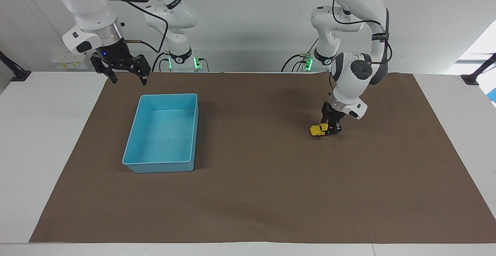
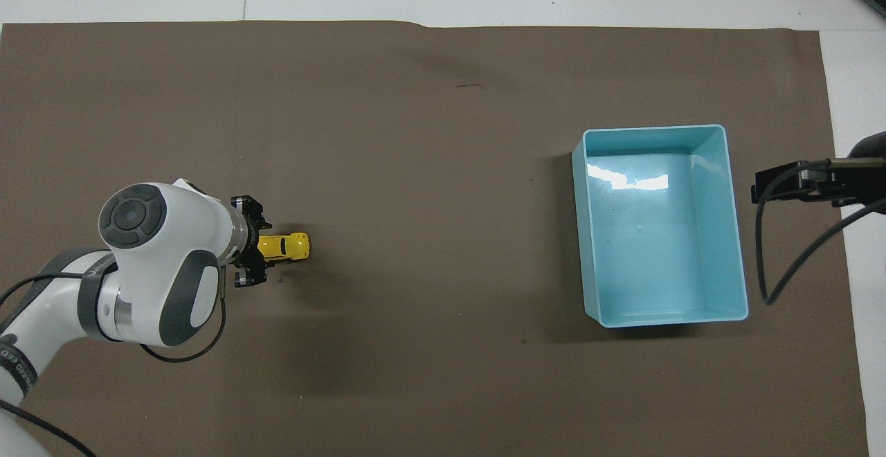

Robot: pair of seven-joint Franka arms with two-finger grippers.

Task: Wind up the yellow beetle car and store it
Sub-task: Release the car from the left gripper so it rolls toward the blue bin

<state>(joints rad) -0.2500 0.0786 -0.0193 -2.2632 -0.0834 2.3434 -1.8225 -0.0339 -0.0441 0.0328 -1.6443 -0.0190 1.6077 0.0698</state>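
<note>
A: Covering most of the white table (image 1: 23, 139) is a matte brown paper mat (image 1: 263, 194) with straight edges. A plain pale wall stands at the robots' end.

B: State the container's form.

A: The light-blue bin (image 1: 162, 132) is a glossy rectangular tray with smooth walls and rounded corners. It sits on the mat toward the right arm's end.

B: Locate the yellow beetle car (image 1: 319, 130).

A: It rests on the mat toward the left arm's end, well apart from the bin. Its body is rounded and shiny, with dark windows.

B: Report both hands.

A: The left hand (image 1: 332, 128) is low at the car's rear end; its fingers are opening to let go. The right hand (image 1: 128, 79) waits released, fingers spread, over the mat's edge by the bin.
</note>
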